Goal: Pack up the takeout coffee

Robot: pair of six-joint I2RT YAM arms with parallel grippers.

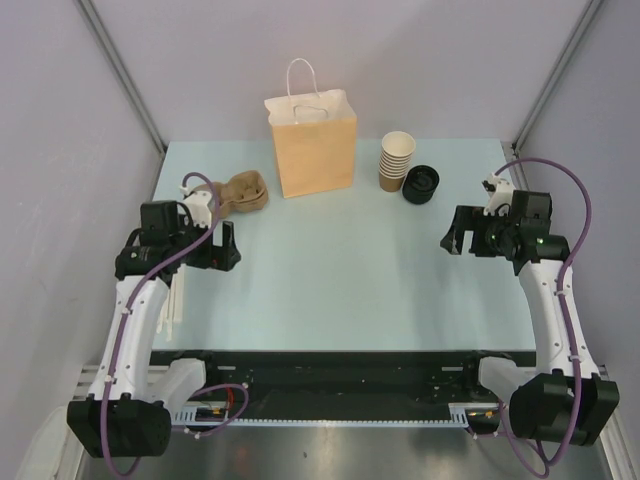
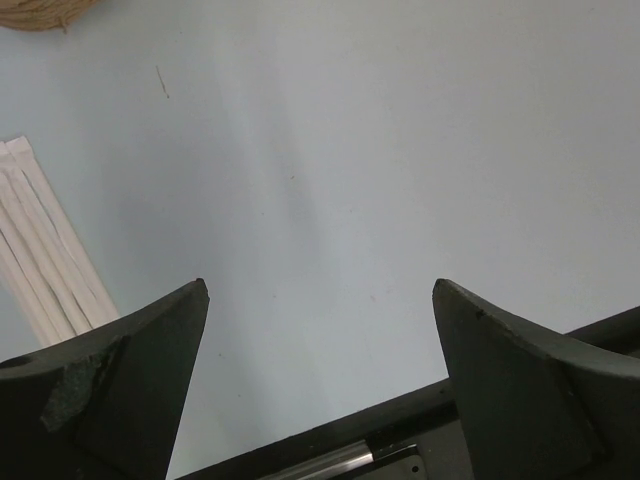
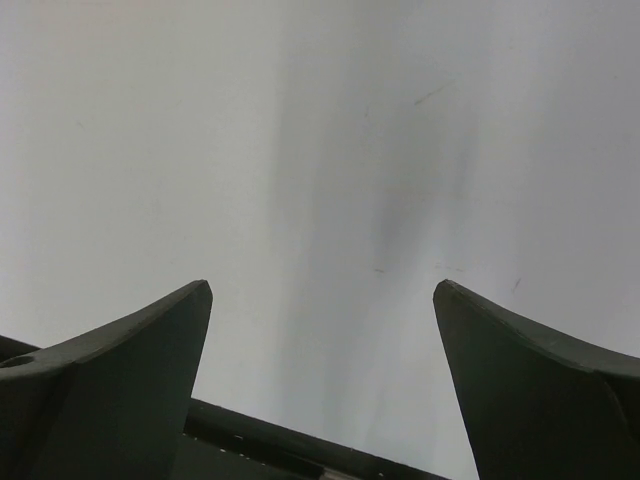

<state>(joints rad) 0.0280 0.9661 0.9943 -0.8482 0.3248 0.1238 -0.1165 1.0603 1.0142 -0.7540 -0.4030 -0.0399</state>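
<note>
You've got left hand [image 2: 320, 285] and right hand [image 3: 322, 285] both spread wide, holding nothing, over the surface [image 1: 340, 260]; paper bag [image 1: 311, 143] far centre.

**Anna:** Café counter, is it?

**Ben:** No, this is a robot lab cell. Plain grey wall panels [image 1: 420, 50], an aluminium strut [image 1: 122, 75] in the corner, a pale-blue table [image 1: 330, 290], and the left arm [image 1: 135, 315] and right arm [image 1: 555, 310], trailing purple cables, bolted to a black rail [image 1: 340, 368].
</note>
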